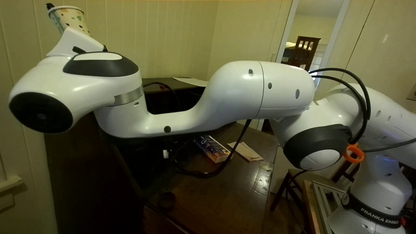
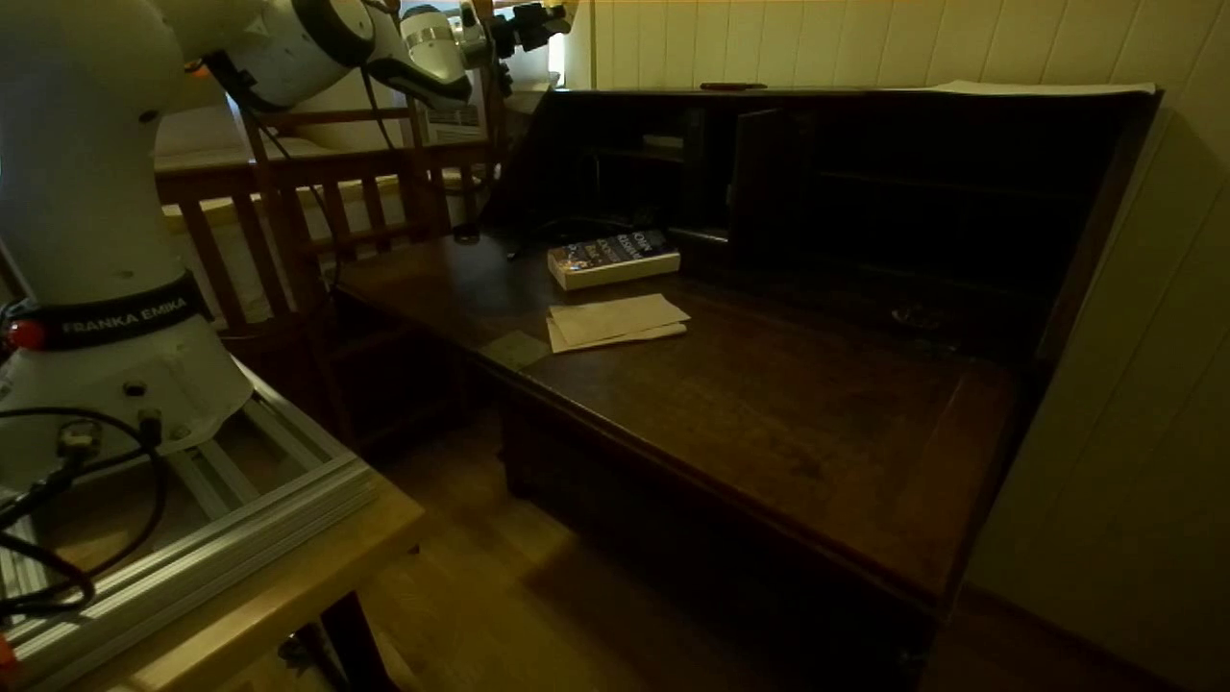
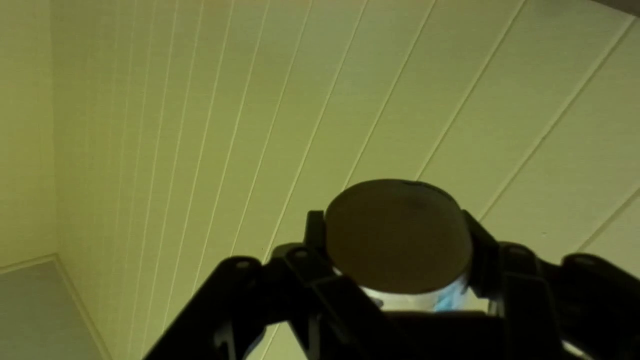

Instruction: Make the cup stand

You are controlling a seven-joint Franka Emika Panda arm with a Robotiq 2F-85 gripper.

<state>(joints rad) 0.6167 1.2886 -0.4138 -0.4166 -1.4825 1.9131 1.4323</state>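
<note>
The cup (image 1: 72,20) is white with dark dots and coloured patches. In an exterior view it is high at the upper left, rim up and slightly tilted, partly hidden by the arm's wrist. In the wrist view, a dark round end of the cup (image 3: 397,240) faces the camera, with a strip of its white and blue side below. My gripper (image 3: 392,225) has its black fingers pressed against both sides of the cup. In an exterior view the gripper (image 2: 533,27) is at the top edge, well above desk height; the cup is hard to make out there.
A dark wooden desk (image 2: 817,423) with open cubbyholes stands against the wall. On it lie a thick book (image 2: 615,259) and folded brown paper (image 2: 620,322), also seen in an exterior view as book (image 1: 213,148) and paper (image 1: 246,151). White sheets (image 2: 1038,87) lie on the desk's top.
</note>
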